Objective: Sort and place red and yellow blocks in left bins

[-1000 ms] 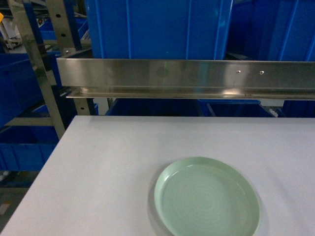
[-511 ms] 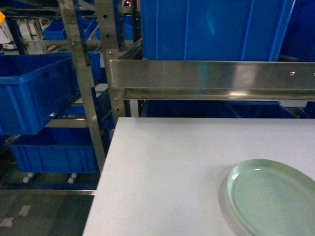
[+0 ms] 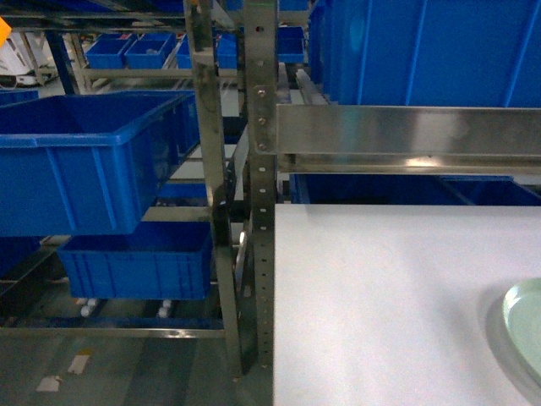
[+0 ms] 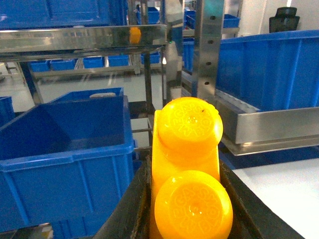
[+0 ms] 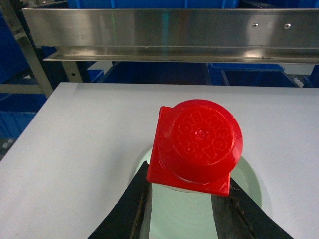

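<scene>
In the left wrist view an orange-yellow block (image 4: pixel 188 164) with two studs sits clamped between the black fingers (image 4: pixel 130 211) of my left gripper (image 4: pixel 184 174), which is shut on it. A deep blue bin (image 4: pixel 65 159) lies just ahead to its left. In the right wrist view my right gripper (image 5: pixel 185 178) is shut on a glossy red block (image 5: pixel 197 144), held above a pale green plate (image 5: pixel 247 181). The head view shows two left bins, one upper (image 3: pixel 84 161) and one lower (image 3: pixel 135 258), but neither gripper.
A white table (image 3: pixel 380 296) fills the right, with the plate's edge (image 3: pixel 526 331) at the far right. A perforated steel upright (image 3: pixel 258 169) stands at the table's left edge, and a steel rail (image 3: pixel 406 139) crosses behind it. Big blue tubs (image 3: pixel 431 51) sit above the rail.
The head view has swung left: the plate slid from the middle to the right edge of view, and the rack upright and left blue bins came into sight.
</scene>
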You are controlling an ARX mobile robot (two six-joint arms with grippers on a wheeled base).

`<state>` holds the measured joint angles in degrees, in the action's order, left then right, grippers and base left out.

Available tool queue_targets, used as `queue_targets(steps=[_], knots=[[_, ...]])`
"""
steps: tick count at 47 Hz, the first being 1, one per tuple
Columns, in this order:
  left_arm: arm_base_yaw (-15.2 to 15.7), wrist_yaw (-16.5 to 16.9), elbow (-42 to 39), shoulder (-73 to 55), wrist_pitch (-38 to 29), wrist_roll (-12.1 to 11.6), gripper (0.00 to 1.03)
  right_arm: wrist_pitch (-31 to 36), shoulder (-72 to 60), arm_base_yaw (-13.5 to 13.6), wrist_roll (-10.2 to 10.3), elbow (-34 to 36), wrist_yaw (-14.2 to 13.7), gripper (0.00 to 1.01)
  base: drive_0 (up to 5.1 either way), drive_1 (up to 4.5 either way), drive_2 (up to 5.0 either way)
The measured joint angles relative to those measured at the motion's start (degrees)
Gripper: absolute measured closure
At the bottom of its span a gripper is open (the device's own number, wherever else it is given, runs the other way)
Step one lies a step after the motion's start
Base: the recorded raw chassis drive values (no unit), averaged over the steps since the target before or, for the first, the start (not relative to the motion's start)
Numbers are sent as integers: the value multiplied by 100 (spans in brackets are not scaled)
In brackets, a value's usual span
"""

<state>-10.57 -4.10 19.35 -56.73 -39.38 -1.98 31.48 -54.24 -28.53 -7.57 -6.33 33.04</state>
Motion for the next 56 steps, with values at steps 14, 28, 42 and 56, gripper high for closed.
queue_targets(steps=[14,28,42,56], knots=[[0,2,-2,0,2,-2,76,-2,0,0,0,0,0,74,-500,245,245],[-4,2,-2,0,-2,-2,76,9,2,0,0,0,0,74,-493,252,252],[-2,4,-2,0,9,-2,76,0,0,0,0,4,0,74,-494,251,251],[-4,2,-2,0,2,-2,76,2,0,0,0,4,2,74,-495,250,250]])
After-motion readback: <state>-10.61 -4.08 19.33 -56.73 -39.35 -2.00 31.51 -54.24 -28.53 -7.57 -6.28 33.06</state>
